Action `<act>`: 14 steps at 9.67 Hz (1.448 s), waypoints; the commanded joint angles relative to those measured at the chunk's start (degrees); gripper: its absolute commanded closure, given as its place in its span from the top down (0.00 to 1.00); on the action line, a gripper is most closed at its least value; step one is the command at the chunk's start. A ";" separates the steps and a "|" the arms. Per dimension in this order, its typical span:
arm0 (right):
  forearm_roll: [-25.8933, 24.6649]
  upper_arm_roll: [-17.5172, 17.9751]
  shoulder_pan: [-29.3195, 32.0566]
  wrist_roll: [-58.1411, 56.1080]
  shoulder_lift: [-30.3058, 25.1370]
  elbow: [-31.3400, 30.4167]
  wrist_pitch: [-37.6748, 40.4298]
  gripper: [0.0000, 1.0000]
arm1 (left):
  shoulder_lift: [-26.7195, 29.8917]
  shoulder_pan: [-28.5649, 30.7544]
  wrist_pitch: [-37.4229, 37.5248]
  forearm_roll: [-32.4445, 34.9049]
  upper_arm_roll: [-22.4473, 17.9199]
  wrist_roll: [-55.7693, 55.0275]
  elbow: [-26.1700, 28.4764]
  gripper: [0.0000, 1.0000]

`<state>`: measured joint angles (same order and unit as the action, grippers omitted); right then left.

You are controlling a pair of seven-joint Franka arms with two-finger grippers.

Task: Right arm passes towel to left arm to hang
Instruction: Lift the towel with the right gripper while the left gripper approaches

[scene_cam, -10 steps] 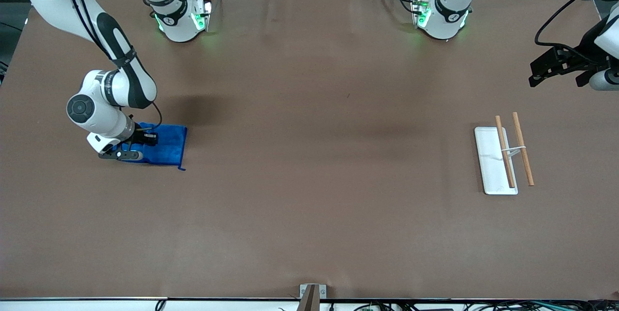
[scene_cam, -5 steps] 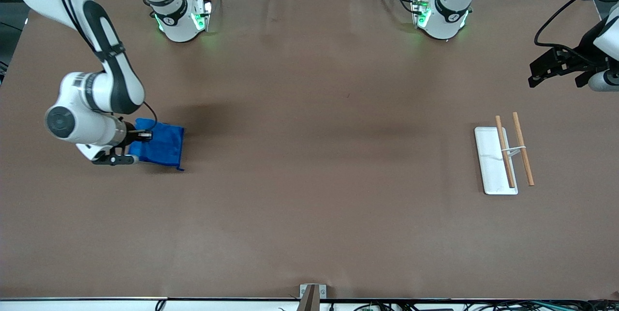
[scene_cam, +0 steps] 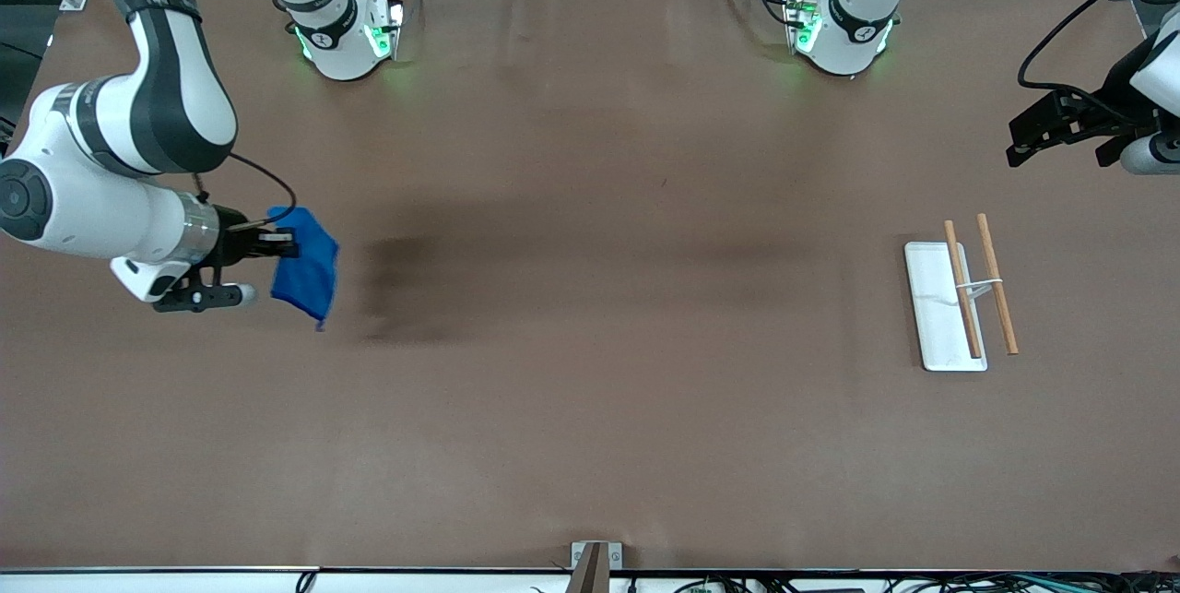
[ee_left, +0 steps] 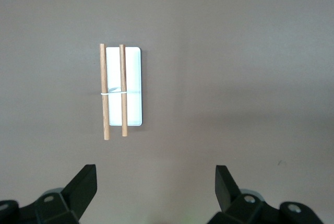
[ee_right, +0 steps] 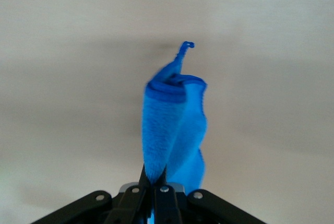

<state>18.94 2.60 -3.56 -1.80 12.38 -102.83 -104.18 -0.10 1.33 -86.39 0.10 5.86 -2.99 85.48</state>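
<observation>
The right arm (scene_cam: 138, 113) reaches out over its own end of the brown desk (scene_cam: 590, 409), and the right gripper (scene_cam: 277, 247) is clamped tight on one edge of the blue towel (scene_cam: 307, 272). The towel is off the desk and hangs from the pinched edge over the desk's surface, bunched into a narrow fold. Its long axis runs straight down away from the fingers; the right wrist view shows the stitched hem and the small corner loop (ee_right: 186, 46) at the free end, pointing toward the desk. No readable brand or writing shows on the towel; small dark marks on the arm's wrist band may be lettering, but they cannot be made out.

Toward the left arm's end of the desk lies a white tray (scene_cam: 936, 307), with two wooden rods (scene_cam: 979, 287) joined by a thin white crosspiece: one over the tray's edge, the other just beside it.

The left arm (scene_cam: 1152, 113) waits at that end, and the left gripper (scene_cam: 1037, 134) hovers over bare desk with its fingers (ee_left: 83, 185) spread wide and nothing between them, its camera looking down on the tray and rods.
</observation>
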 commanded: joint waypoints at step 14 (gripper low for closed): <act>75.71 28.69 -11.56 -0.57 12.85 14.94 -34.60 0.00 | -23.96 8.87 5.31 -70.47 0.82 30.64 19.19 0.95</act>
<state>92.32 29.89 -15.20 -1.80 24.47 -89.19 -138.14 -20.99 9.39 -84.36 -67.19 6.34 24.01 103.82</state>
